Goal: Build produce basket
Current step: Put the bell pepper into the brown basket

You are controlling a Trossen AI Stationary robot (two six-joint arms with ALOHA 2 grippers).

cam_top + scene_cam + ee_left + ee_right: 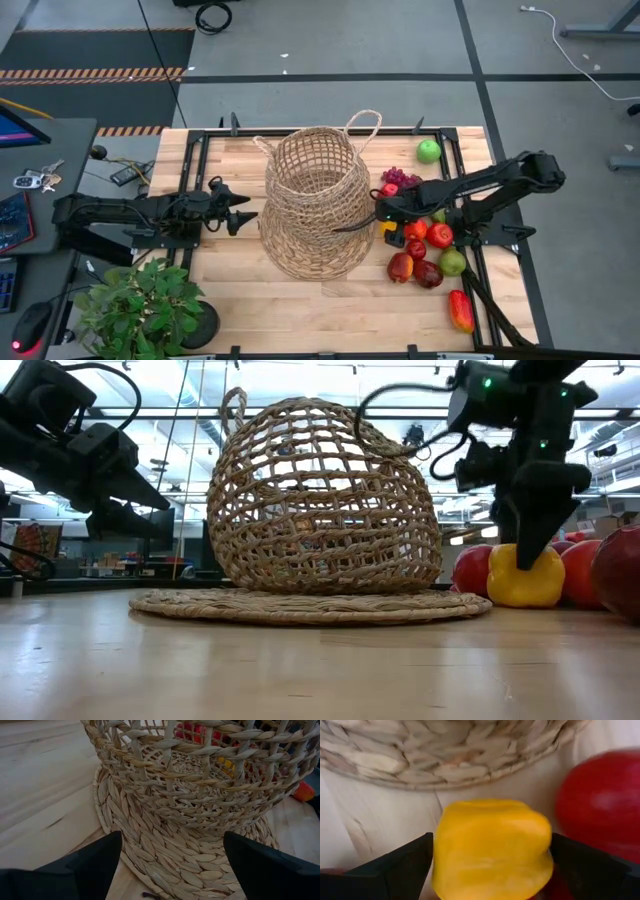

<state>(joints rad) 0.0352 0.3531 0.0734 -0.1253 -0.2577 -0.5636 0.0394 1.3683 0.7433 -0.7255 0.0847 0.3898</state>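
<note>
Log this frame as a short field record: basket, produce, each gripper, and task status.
basket: wicker basket on the table, none of the fruit visible inside it
produce: loose pile on the table to the basket's right side; green apple set apart at the far edge, grapes near it
right gripper: right gripper open, fingers either side of the yellow pepper, which rests on the table beside the basket's base
left gripper: left gripper open, empty, facing the basket's other side
status: first pick not yet closed

Tan wicker basket (315, 205) stands upright mid-table; produce (428, 250) lies clustered on the wood just beside it.
</note>
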